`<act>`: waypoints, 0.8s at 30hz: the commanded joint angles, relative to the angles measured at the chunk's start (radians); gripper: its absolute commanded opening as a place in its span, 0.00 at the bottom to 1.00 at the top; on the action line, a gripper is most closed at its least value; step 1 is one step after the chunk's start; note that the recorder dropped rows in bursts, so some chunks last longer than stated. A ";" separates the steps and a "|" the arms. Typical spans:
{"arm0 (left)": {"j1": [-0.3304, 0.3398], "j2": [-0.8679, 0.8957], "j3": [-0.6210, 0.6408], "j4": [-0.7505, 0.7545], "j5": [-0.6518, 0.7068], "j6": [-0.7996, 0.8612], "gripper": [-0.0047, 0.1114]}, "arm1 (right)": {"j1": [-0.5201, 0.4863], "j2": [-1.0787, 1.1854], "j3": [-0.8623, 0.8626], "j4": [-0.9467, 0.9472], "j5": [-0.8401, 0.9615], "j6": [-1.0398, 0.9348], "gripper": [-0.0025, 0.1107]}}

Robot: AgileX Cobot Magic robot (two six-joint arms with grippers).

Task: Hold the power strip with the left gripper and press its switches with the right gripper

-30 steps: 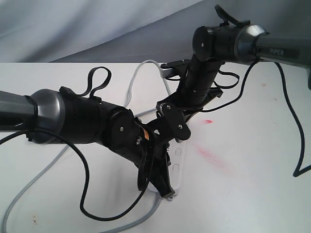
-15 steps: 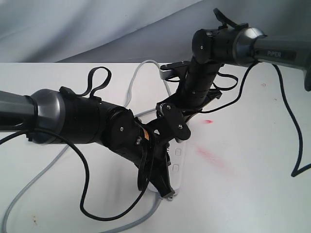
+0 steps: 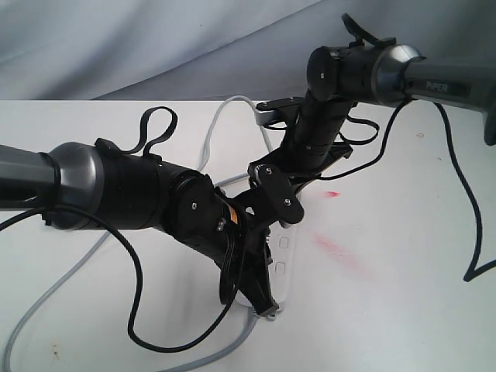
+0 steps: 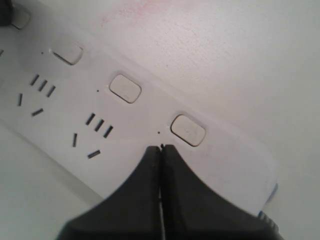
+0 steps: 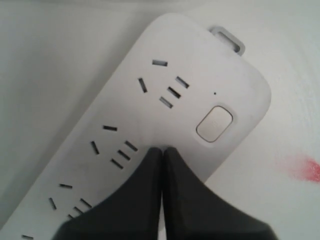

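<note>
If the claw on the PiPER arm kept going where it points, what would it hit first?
Probably the white power strip, among its socket holes, just beside the end button, not on it. It may already touch.

White matte counter point(image 3: 403, 310) fills most of the exterior view; its far edge runs across the upper part. Behind it hangs a grey-blue cloth point(image 3: 116, 46) backdrop w/ soft diagonal folds, darker twd the middle. Pink-red smear point(image 3: 335, 249) on the counter right of centre, smaller red spot point(image 3: 331, 193) above it. Tiny dark specks point(image 3: 54, 353) lower left. Light soft & even.
</note>
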 commanded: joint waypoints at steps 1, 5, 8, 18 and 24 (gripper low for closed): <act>0.001 0.017 0.010 0.006 0.033 -0.010 0.04 | 0.006 0.034 0.090 -0.008 -0.028 -0.006 0.02; 0.001 0.017 0.010 0.006 0.032 -0.010 0.04 | 0.013 0.034 0.164 -0.006 -0.087 0.002 0.02; 0.001 0.017 0.010 0.006 0.032 -0.010 0.04 | 0.021 0.034 0.204 -0.006 -0.119 0.005 0.02; 0.001 0.017 0.010 0.006 0.032 -0.010 0.04 | 0.024 0.003 0.228 -0.066 -0.138 0.035 0.02; 0.001 0.017 0.010 0.006 0.032 -0.010 0.04 | 0.024 -0.053 0.226 -0.106 -0.132 0.049 0.02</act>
